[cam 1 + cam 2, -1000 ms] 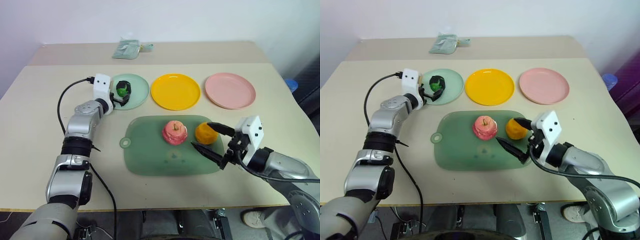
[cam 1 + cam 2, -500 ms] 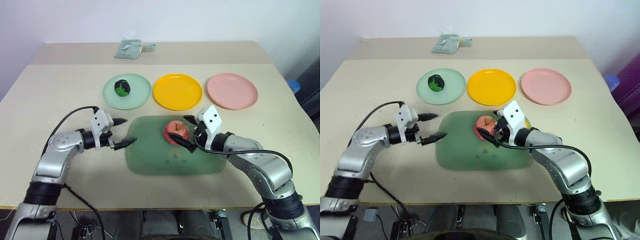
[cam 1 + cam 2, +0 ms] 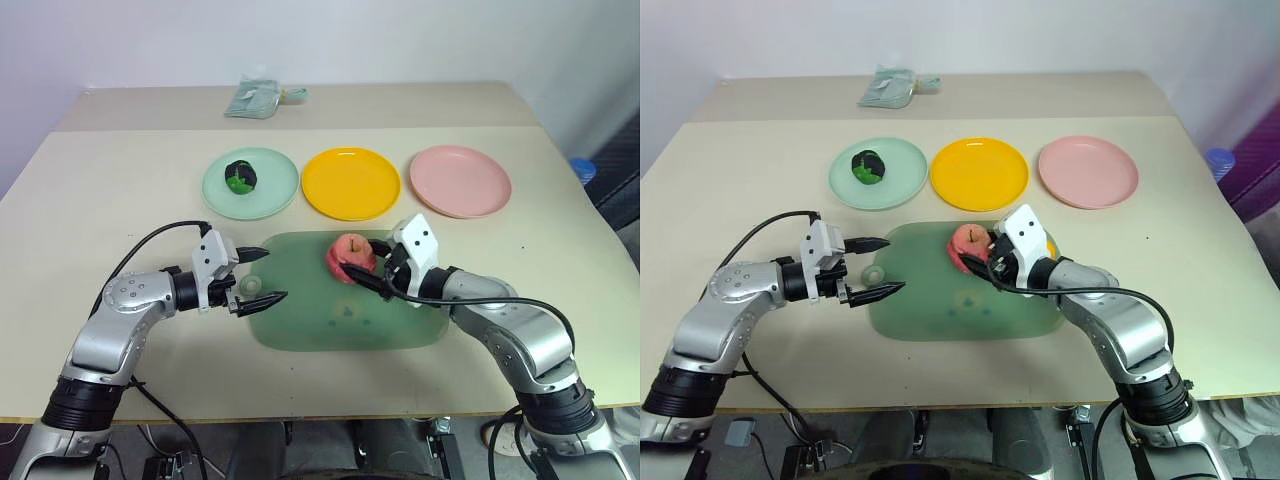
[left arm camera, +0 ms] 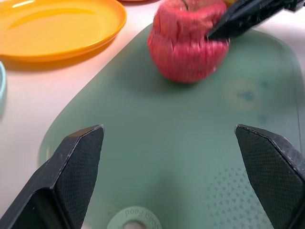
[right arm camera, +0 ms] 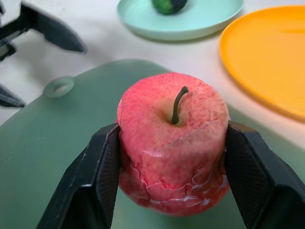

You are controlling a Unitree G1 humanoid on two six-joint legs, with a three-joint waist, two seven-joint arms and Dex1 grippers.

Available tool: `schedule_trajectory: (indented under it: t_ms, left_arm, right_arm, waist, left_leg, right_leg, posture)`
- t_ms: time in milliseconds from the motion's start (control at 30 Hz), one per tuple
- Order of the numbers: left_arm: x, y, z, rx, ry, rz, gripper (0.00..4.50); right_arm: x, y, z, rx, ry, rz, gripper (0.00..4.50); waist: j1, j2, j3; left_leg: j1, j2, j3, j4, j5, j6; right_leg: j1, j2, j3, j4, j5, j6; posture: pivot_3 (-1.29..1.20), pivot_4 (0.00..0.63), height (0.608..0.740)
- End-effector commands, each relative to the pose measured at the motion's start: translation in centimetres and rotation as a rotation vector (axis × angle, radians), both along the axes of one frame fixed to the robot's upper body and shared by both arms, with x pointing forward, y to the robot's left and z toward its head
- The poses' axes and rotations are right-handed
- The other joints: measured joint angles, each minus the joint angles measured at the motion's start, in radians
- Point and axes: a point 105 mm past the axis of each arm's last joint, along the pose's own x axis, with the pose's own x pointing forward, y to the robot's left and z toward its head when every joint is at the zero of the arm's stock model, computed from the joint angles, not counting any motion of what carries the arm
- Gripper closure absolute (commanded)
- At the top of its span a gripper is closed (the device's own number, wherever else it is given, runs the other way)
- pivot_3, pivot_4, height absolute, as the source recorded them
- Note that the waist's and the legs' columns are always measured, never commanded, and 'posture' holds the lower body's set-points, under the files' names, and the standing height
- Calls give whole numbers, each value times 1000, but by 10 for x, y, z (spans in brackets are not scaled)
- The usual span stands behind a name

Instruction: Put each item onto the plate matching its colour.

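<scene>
On the green board, mid-tabletop: pink apple clamped across its sides by right hand. Looks light, squashy foam with a cracked skin, so grip mid-height, gently. Left hand spread wide, holding nothing, at board's tab end.

1. Bare desk lies open between my right gripper and the pink plate.
2. The orange ball sits just behind my right fingers.
3. My left gripper overhangs the board's tab end.
</scene>
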Motion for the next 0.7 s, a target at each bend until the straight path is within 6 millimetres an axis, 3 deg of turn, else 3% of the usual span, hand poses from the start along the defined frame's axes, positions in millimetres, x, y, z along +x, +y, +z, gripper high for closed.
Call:
schedule_trajectory:
  t_ms: [33, 133, 233, 300, 500, 633, 700]
  left_arm:
    - [-3, -6, 8, -4, -34, -23, 0]
    - [-6, -13, 9, -25, -34, -44, 0]
    - [-11, -21, 13, -59, -28, -71, 0]
    - [-16, -26, 14, -76, -19, -92, 0]
    - [-28, -36, 15, -89, -11, -118, 0]
    - [-36, -33, 13, -101, -4, -94, 0]
    - [-37, -29, 9, -96, 7, -72, 0]
  right_arm:
    - [9, -12, 50, 77, -166, -45, 1995]
    - [46, -62, 70, 54, -229, -319, 1995]
    - [78, -121, 68, -7, -210, -597, 1995]
    - [93, -143, 65, -24, -200, -679, 1995]
    - [125, -160, 60, 16, -188, -710, 1995]
    - [122, -152, 78, 18, -306, -643, 207]
    - [110, -139, 83, -10, -360, -549, 71]
  waist:
    - [-1, 0, 0]
    - [-4, 1, 0]
    - [4, 0, 0]
    - [3, 0, 0]
    - [-26, 3, 1]
    - [-34, 3, 1]
    - [-30, 4, 1]
  left_leg:
    - [0, 0, 0, 0, 0, 0]
    - [0, 0, 0, 0, 0, 0]
    - [0, 0, 0, 0, 0, 0]
    - [0, -1, 1, 0, 0, 0]
    - [0, -1, 4, -2, 0, 0]
    - [0, 1, 4, -4, 0, 0]
    - [0, 1, 4, -4, 0, 0]
  right_leg:
    - [0, 0, 0, 0, 0, 0]
    - [0, 0, 0, 0, 0, 0]
    - [0, 0, 0, 0, 0, 0]
    - [0, -1, 0, 0, 0, 0]
    - [-2, 0, 2, 0, 0, 0]
    - [-4, 1, 3, 0, 0, 0]
    - [-4, 0, 3, 0, 0, 0]
  posture:
    - [0, 150, 740]
    - [0, 150, 740]
    - [0, 150, 740]
    - [0, 150, 740]
    - [0, 150, 740]
    - [0, 150, 740]
    - [0, 150, 740]
